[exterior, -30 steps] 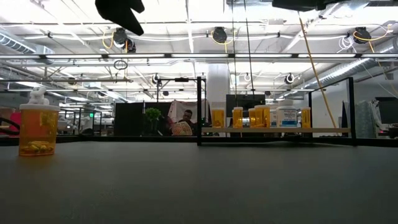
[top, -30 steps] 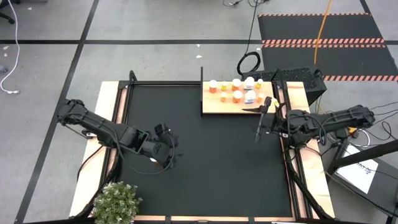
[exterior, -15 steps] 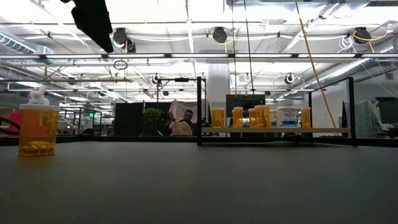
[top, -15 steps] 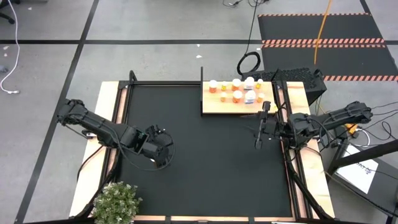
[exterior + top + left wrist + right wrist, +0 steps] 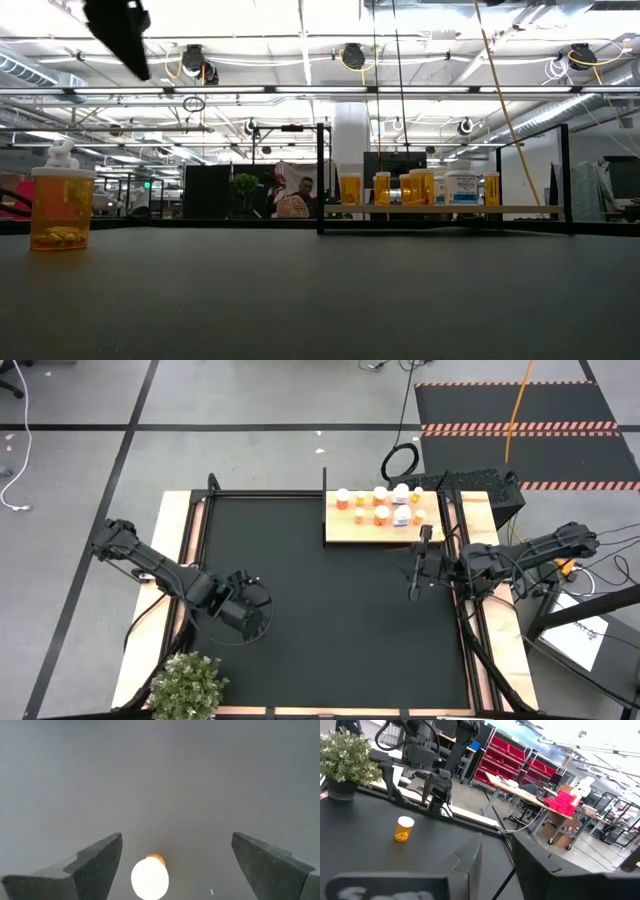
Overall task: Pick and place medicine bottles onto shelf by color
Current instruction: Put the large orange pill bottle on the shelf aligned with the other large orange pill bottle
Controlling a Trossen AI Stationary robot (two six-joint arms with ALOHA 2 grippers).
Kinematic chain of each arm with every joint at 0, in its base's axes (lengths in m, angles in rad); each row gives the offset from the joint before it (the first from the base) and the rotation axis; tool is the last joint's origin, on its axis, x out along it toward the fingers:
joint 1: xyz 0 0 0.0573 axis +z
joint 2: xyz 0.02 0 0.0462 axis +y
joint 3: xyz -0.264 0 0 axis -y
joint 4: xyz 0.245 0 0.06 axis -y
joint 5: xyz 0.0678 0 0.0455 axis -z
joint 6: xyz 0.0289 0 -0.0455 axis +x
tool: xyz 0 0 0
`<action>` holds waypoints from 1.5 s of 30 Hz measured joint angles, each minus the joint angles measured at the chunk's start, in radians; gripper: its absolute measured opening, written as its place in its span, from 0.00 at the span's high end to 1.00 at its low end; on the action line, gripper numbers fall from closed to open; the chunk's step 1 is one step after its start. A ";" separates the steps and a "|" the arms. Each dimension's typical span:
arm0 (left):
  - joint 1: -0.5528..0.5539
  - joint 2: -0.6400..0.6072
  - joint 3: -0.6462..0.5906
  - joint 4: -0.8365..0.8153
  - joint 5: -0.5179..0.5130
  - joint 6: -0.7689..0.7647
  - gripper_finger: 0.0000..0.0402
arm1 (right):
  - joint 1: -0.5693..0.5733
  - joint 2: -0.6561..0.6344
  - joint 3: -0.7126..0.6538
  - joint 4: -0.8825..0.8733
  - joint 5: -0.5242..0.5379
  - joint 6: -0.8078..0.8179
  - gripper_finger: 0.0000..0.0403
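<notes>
One orange medicine bottle with a white cap [image 5: 62, 208] stands upright on the black mat at the left, also seen in the right wrist view [image 5: 404, 829]. My left gripper [image 5: 247, 618] hangs open well above it, pointing steeply down. The left wrist view shows the bottle's cap [image 5: 150, 877] from above, between and below the fingers [image 5: 100, 860]. Several bottles [image 5: 381, 514] stand on the light-wood shelf [image 5: 345, 532] at the far right. My right gripper [image 5: 418, 565] hovers level near the shelf's near edge, its fingers [image 5: 465, 862] a narrow gap apart with nothing between them.
A potted plant [image 5: 187, 685] stands at the table's near left corner. A black upright post [image 5: 320, 178] rises at the shelf's left end. The black mat [image 5: 330, 620] between the lone bottle and the shelf is bare. A person [image 5: 302, 190] shows in the room behind.
My left gripper has moved toward the table's left edge and tipped further downward, staying open and coming over the lone orange bottle. The bottle and the shelf have not moved.
</notes>
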 joint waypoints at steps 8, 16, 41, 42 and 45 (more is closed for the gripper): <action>-0.026 0.000 -0.079 -0.054 0.048 -0.120 0.06 | 0.000 0.040 0.000 0.000 0.000 0.014 0.76; -0.030 0.000 -0.199 -0.032 0.093 -0.257 0.06 | 0.000 0.052 0.001 0.005 0.000 -0.033 0.76; -0.199 0.000 -0.231 0.056 -0.106 -0.218 0.06 | 0.000 0.051 0.001 0.028 0.003 -0.026 0.76; -0.209 0.000 -0.231 0.056 -0.107 -0.226 0.06 | 0.000 0.051 0.001 0.027 0.003 -0.024 0.76; -0.235 0.000 -0.231 0.056 -0.110 -0.249 0.06 | 0.000 0.051 0.001 0.027 0.003 -0.024 0.76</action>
